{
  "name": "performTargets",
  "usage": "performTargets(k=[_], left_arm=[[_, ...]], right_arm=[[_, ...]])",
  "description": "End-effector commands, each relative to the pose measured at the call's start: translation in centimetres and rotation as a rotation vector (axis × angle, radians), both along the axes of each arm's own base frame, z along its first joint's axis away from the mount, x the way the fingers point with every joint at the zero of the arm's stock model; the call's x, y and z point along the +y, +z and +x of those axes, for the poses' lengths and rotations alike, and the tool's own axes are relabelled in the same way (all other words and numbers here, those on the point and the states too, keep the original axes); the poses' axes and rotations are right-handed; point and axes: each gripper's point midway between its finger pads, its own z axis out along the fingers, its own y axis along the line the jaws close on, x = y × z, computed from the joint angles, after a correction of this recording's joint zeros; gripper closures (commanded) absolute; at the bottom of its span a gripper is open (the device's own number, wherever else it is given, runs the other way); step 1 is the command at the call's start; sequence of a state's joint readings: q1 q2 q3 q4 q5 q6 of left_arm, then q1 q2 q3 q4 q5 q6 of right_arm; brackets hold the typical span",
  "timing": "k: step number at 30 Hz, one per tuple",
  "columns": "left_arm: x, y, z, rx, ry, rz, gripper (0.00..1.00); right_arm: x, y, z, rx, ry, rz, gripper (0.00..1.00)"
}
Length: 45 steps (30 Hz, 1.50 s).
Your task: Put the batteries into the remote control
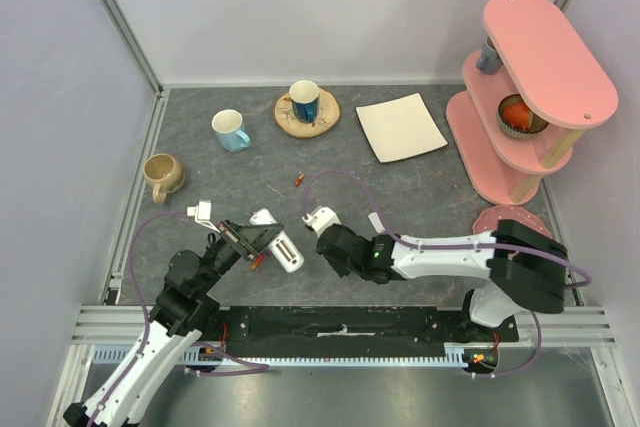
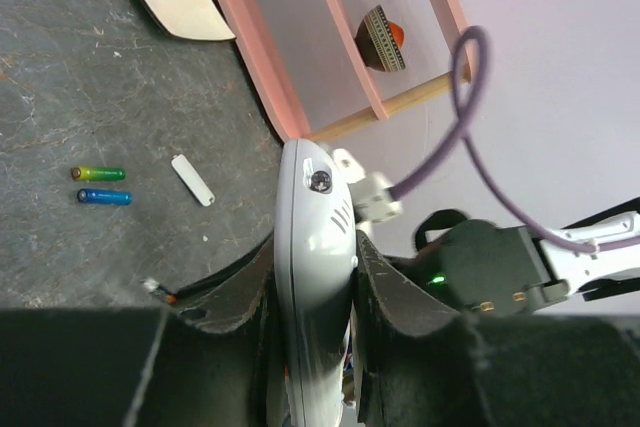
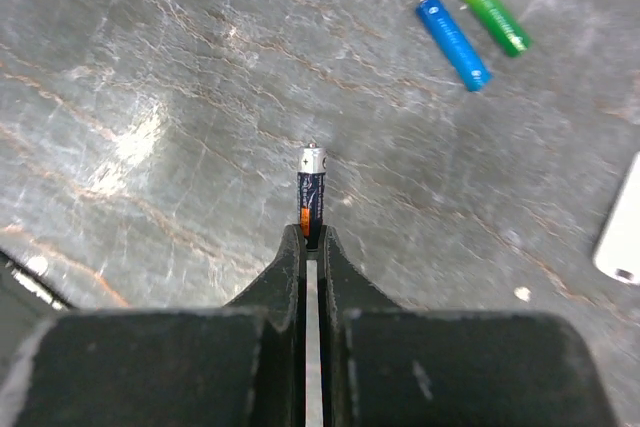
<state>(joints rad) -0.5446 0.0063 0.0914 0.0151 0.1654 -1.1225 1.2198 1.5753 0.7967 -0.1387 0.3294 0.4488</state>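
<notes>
White remote (image 2: 310,197): clamped edge-on in left gripper (image 2: 315,247), rounded end toward pink shelf (image 2: 265,57).
Left gripper: closed on remote, at front-left of table (image 1: 450,197).
Right gripper (image 3: 311,237): pinched tight on dark battery (image 3: 312,192), just right of remote in top view.
Dark battery: navy and orange, gripped by one end, white-capped tip sticking out past fingertips.
Blue battery (image 3: 453,42): flat on table, just beside green battery (image 3: 488,9), nearly parallel.
Red battery (image 1: 299,180): alone on table, beyond both grippers.
White strip (image 2: 192,179): flat on table, near blue and green pair.
Plate (image 1: 400,127): on far side of table, beside shelf.
</notes>
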Motion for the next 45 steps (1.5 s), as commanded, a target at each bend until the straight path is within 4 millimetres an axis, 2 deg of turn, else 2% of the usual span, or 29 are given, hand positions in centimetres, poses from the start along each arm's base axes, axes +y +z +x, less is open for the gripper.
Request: performTargets(k=[1,3,4,5,9,12,15,17,18,20,21,25,26,29,36,45], left_arm=[[-0.3,2.2,-1.1,-0.129,-0.054,-0.094,0.98],[-0.9,2.3,-1.3,-0.134,-0.093,-0.122,0.98],[-1.1,2.4,-1.4,-0.130,-0.107,-0.126,0.98],[-1.5,1.0,-1.1,-0.087,-0.121,-0.110,0.98],[-2.4,1.7,-1.7,-0.123,-0.188,-0.122,0.98],[-2.9,1.3,-1.7,-0.105,-0.217,-0.109,0.98],[-3.0,1.0,-1.9,-0.112,-0.232,-0.102,0.98],[-3.0,0.8,-2.0,-0.117,-0.237,-0.102,0.98],[-3.0,0.4,-2.1,-0.117,-0.236,-0.098,0.98],[-2.9,0.4,-2.2,-0.126,-0.235,-0.103,0.98],[-2.8,0.1,-2.2,-0.123,-0.230,-0.103,0.98],[-2.5,-0.3,-2.2,-0.125,-0.216,-0.108,0.98],[-2.5,0.0,-2.4,-0.139,-0.214,-0.114,0.98],[-2.4,-0.2,-2.3,-0.139,-0.206,-0.103,0.98],[-2.4,-0.6,-2.3,-0.128,-0.210,-0.096,0.98],[-2.5,-0.8,-2.5,-0.125,-0.221,-0.098,0.98]], right_arm=[[-1.4,4.7,-0.3,-0.029,0.057,-0.027,1.00],[-1.6,6.4,-0.3,-0.047,0.106,-0.049,1.00],[-3.0,6.5,-0.4,-0.046,0.113,-0.114,1.00],[-3.5,7.1,-0.1,-0.077,0.145,-0.150,1.00],[-6.1,9.1,2.1,-0.230,0.179,-0.310,1.00],[-7.1,9.7,3.2,-0.331,0.307,-0.413,1.00],[-7.0,10.6,3.9,-0.388,0.370,-0.420,1.00],[-5.9,10.7,3.4,-0.395,0.438,-0.347,1.00],[-6.3,9.3,3.0,-0.378,0.473,-0.353,1.00],[-5.8,8.3,3.1,-0.395,0.496,-0.329,1.00],[-6.2,7.3,3.3,-0.371,0.491,-0.336,1.00],[-5.1,4.8,3.3,-0.290,0.510,-0.285,1.00],[-4.8,3.6,2.9,-0.243,0.535,-0.277,1.00],[-4.8,2.1,3.5,-0.201,0.536,-0.280,1.00],[-5.3,0.1,4.0,-0.132,0.516,-0.276,0.99],[-5.7,-0.7,4.2,-0.096,0.481,-0.296,0.81]])
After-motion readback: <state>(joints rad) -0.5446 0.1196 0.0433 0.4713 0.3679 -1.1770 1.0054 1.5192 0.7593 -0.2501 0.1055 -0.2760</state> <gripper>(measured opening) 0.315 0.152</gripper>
